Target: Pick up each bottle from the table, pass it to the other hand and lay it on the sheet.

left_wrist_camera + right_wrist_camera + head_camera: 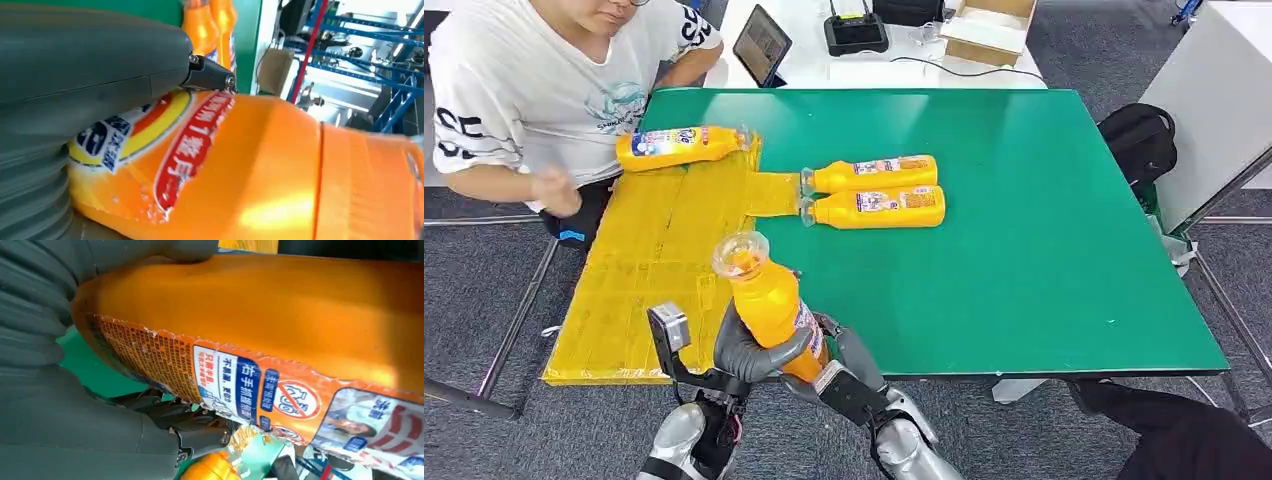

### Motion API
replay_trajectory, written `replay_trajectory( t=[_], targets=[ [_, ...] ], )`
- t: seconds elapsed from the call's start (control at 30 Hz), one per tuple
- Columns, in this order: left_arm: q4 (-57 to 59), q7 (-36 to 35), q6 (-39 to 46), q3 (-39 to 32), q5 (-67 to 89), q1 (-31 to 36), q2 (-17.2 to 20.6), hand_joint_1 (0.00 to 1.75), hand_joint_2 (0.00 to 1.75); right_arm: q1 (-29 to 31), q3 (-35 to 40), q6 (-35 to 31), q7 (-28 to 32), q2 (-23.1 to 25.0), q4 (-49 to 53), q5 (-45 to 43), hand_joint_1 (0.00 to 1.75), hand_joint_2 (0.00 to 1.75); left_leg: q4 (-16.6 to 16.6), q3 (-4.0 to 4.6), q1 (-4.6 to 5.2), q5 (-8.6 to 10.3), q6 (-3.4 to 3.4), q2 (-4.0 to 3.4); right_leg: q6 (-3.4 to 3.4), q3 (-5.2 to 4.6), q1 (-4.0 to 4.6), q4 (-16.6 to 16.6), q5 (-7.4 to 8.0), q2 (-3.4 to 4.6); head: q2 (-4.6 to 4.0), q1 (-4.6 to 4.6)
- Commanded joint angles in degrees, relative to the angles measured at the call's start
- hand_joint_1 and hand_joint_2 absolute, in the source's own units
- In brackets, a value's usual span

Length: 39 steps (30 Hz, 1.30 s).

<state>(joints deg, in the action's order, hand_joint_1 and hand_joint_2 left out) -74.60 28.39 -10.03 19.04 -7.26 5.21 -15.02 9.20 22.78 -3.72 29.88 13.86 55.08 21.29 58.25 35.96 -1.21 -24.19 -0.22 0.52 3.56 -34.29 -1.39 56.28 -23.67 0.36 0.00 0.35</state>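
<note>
An orange bottle [769,300] with a clear cap stands upright over the table's front edge, at the yellow sheet's [644,260] right border. My left hand [749,352] wraps its lower body and my right hand [842,368] grips its base from the right. Up close, the left hand [90,65] lies across the bottle's label [200,150], and the right hand [50,390] clasps the bottle [260,320]. Another bottle [679,146] lies on the sheet's far end. Two more bottles [874,174] [879,207] lie side by side on the green table [1044,250].
A person in a white shirt sits at the far left, one hand [559,190] beside the sheet. Behind the green table, a white table holds a tablet [761,44], a router [855,32] and a cardboard box [987,28]. A black backpack [1139,140] lies at the right.
</note>
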Motion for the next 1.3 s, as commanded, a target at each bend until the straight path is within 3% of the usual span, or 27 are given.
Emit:
replay_trajectory(
  t=[0.03,0.4,0.43,0.47,0.53,0.57,0.7,0.93,0.97,1.1,1.23,1.3],
  targets=[
    [2.03,0.82,1.92,1.35,3.20,4.32,1.09,1.75,1.75,-0.02,3.86,1.96,-0.02,-0.93,-4.19,0.81,1.75,1.75,-0.04,-0.21,-0.03,-0.06,0.05,0.07,-0.15,0.26,0.07,-0.05,-0.08,-0.14,0.00,0.00],
    [3.31,-0.34,1.20,0.15,2.32,4.53,0.72,1.75,1.75,-0.37,3.06,1.80,-0.01,-0.85,-3.87,0.26,1.75,1.75,-0.05,-0.13,-0.02,-0.02,0.04,0.07,-0.11,0.16,0.05,-0.05,-0.04,-0.12,0.00,0.00],
    [3.30,-0.39,1.19,-0.05,2.14,4.59,0.72,1.75,1.75,-0.55,2.71,1.40,0.08,-0.82,-3.43,0.08,1.64,1.75,-0.06,-0.24,-0.03,-0.05,0.05,0.07,-0.16,0.28,0.07,-0.07,-0.08,-0.14,0.00,0.00],
    [3.17,-0.40,1.35,-0.41,1.89,4.60,0.67,1.75,1.75,-0.77,2.54,0.44,0.02,-0.88,-2.68,0.35,0.02,1.75,-0.04,-0.14,-0.02,-0.02,0.04,0.08,-0.12,0.18,0.05,-0.05,-0.05,-0.13,0.00,0.00],
    [2.75,-0.30,2.36,-1.41,1.74,4.69,0.57,1.75,1.75,-1.02,1.80,0.15,-0.54,-0.88,-0.77,-0.37,0.00,1.75,-0.04,-0.13,-0.03,-0.02,0.04,0.09,-0.13,0.18,0.06,-0.05,-0.05,-0.15,0.00,0.00],
    [2.61,0.01,3.57,-2.07,2.12,4.98,0.56,1.75,1.75,-1.19,1.61,0.65,-0.52,-1.24,0.97,-1.00,0.00,0.00,-0.04,-0.25,-0.03,-0.07,0.06,0.08,-0.18,0.29,0.07,-0.04,-0.10,-0.16,0.00,-0.02],
    [2.49,2.55,9.19,-4.58,5.25,7.19,0.86,1.75,1.75,-2.15,0.65,2.86,-1.40,-2.38,7.94,-3.68,0.00,0.00,0.01,-0.08,-0.01,-0.02,0.06,0.05,-0.14,0.12,0.05,0.01,-0.04,-0.11,0.00,0.02],
    [2.80,4.67,16.10,-8.19,9.47,10.69,1.72,1.75,1.75,-1.79,0.69,3.67,-2.10,-2.84,11.53,-4.74,0.00,0.00,-0.02,-0.09,-0.01,-0.01,0.04,-0.01,-0.13,0.10,0.04,-0.01,0.00,-0.05,0.00,-0.02],
    [3.52,6.44,20.30,-9.06,12.60,11.30,1.74,1.75,1.75,-1.92,0.67,3.42,-1.90,-2.73,12.21,-5.27,0.00,0.00,-0.01,-0.20,-0.02,-0.05,0.06,0.01,-0.20,0.22,0.07,0.00,-0.05,-0.09,0.00,0.00],
    [7.32,8.51,32.98,-11.75,24.08,14.66,3.98,1.75,1.75,-2.25,0.32,-2.35,0.26,-1.60,15.35,-5.07,0.00,0.00,-0.03,-0.18,0.01,-0.02,0.06,-0.05,-0.15,0.18,0.02,0.00,-0.02,-0.01,0.00,0.00],
    [8.57,8.84,32.50,-12.89,24.10,15.38,4.30,1.75,1.75,-2.19,0.84,-2.73,-0.36,-1.69,16.37,-5.26,0.00,0.00,-0.05,-0.19,0.00,-0.01,0.04,0.01,-0.15,0.20,0.04,0.00,-0.03,-0.06,0.00,0.02],
    [10.55,8.83,37.25,-12.92,29.19,16.22,4.78,1.75,1.75,-2.43,0.52,-5.81,0.93,-1.35,17.35,-5.27,0.00,0.00,-0.06,-0.29,-0.01,-0.04,0.06,-0.05,-0.20,0.28,0.05,-0.02,-0.04,-0.01,0.00,-0.02]
  ],
)
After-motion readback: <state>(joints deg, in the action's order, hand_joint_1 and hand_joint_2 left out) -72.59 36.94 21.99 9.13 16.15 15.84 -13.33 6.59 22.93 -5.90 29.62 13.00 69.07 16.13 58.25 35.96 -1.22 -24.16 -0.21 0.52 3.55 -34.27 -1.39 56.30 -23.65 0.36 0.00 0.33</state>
